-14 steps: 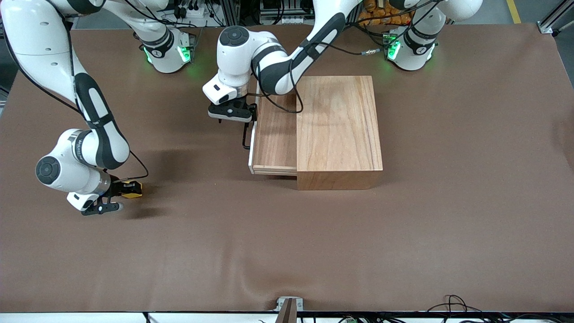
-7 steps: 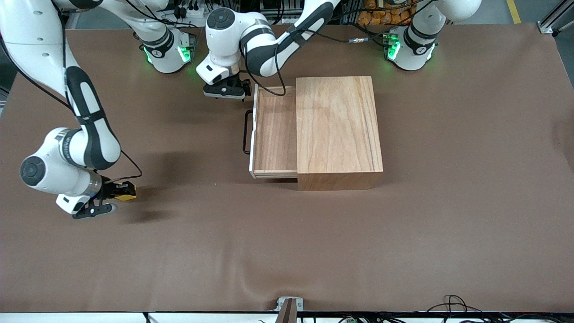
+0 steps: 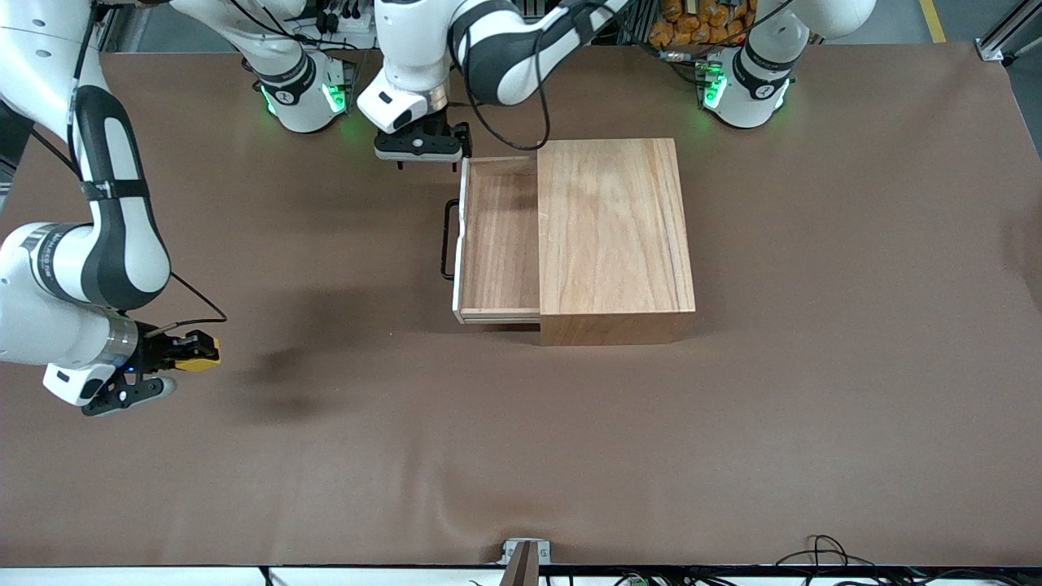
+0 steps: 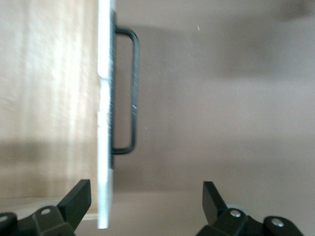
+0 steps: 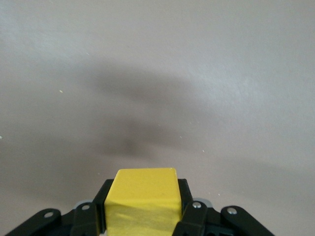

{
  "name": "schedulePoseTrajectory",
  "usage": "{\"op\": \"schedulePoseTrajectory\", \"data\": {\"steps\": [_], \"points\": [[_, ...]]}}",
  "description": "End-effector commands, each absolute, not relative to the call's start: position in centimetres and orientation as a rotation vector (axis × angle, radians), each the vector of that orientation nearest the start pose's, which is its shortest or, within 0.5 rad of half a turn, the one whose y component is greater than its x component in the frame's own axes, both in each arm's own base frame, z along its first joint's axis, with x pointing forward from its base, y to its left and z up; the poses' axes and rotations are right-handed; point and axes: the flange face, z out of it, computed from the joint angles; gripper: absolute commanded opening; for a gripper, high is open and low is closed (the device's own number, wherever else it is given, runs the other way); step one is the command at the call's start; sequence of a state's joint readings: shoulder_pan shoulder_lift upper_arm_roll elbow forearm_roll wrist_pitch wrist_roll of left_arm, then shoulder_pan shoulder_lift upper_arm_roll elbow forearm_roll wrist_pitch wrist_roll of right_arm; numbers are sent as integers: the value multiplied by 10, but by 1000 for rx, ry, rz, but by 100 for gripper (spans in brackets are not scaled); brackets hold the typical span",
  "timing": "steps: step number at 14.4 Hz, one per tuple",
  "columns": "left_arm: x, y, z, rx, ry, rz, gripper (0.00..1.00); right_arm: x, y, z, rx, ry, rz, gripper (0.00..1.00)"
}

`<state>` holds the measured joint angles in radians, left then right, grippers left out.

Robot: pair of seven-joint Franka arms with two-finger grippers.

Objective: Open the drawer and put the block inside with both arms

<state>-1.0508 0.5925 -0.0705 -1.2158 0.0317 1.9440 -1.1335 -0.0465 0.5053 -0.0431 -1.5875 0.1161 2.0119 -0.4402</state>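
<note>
Yellow block [image 3: 198, 353] sits clamped in the right gripper [image 3: 167, 358], lifted over bare table at the cabinet's [image 3: 615, 236] eight o'clock, ready for carrying. The drawer [image 3: 497, 236] stands pulled out, handle [image 3: 446, 239] free. The left gripper [image 3: 423, 146], fingers spread and holding nothing, hangs off the drawer's eleven o'clock corner, probably leaving room.

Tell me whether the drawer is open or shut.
Open: the drawer is pulled out of the wooden cabinet, its bare interior showing.

Drawer [image 3: 498, 240] open from above, cabinet [image 3: 615, 236] covering the rest, left tool [image 3: 419, 146] beside its corner
</note>
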Motion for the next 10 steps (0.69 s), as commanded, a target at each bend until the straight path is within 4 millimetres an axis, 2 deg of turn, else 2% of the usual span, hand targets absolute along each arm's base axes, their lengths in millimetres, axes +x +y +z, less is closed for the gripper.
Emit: {"op": "schedulePoseTrajectory", "data": {"steps": [1, 2, 4, 5, 8, 10], "points": [[370, -616, 488, -3260, -14, -78, 100, 682, -37, 351, -2982, -487, 77, 17], [389, -597, 502, -3254, -36, -83, 100, 683, -34, 357, -2978, -495, 86, 17], [408, -570, 528, -3249, 2, -110, 100, 684, -27, 366, -2965, -500, 119, 17], [422, -553, 535, -3236, 2, -114, 100, 683, -22, 368, -2951, -485, 135, 17], [468, -487, 562, -3205, 26, -96, 100, 677, 31, 366, -2836, -489, 185, 17], [496, -441, 578, -3193, 57, -77, 100, 670, 82, 384, -2829, -468, 192, 17]]}}
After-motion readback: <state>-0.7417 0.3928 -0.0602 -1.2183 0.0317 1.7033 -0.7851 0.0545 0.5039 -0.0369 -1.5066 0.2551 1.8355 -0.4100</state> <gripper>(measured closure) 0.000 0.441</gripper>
